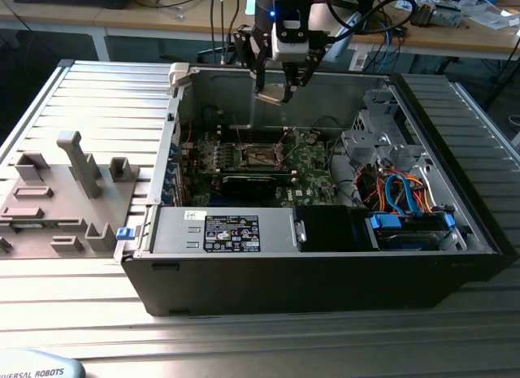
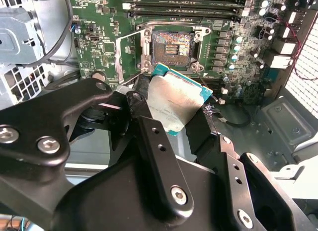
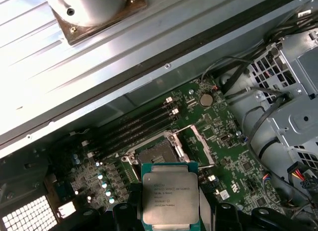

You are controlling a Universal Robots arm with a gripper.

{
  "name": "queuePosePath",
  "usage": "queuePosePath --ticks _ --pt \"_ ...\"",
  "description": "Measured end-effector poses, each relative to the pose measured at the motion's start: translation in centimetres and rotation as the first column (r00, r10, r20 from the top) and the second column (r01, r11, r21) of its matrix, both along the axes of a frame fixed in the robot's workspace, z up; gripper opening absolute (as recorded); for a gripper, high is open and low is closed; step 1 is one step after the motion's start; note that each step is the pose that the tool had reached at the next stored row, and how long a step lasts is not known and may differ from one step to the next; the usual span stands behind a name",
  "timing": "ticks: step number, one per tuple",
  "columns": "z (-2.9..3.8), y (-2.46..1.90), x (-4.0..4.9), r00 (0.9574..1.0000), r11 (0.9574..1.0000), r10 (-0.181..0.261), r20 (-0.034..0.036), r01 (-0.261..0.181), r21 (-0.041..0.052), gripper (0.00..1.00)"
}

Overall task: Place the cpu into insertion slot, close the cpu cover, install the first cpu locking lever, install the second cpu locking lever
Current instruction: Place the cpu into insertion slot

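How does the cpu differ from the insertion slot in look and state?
The cpu has a dull silver top; the insertion slot is a dark recess. The cpu is held aloft in the end effector; the insertion slot lies empty in the green motherboard. Both are square.

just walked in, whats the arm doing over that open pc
The arm's gripper is clamped on the cpu, holding it in the air above the green motherboard inside the open computer case. In both wrist views the chip is gripped by its edges with its metal top showing. The insertion slot below it is uncovered and empty, so the cpu is not yet placed.
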State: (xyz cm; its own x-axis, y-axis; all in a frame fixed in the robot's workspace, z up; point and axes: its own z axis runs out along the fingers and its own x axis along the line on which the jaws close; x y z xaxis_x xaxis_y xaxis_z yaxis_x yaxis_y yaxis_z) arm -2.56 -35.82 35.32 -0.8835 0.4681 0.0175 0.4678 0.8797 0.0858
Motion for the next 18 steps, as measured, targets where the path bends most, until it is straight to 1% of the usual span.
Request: queuePosePath --ticks 18 --pt "0.00 0.00 0.00 0.9998 0.9998 -0.022 0.0000 0.022 -0.0011 0.54"
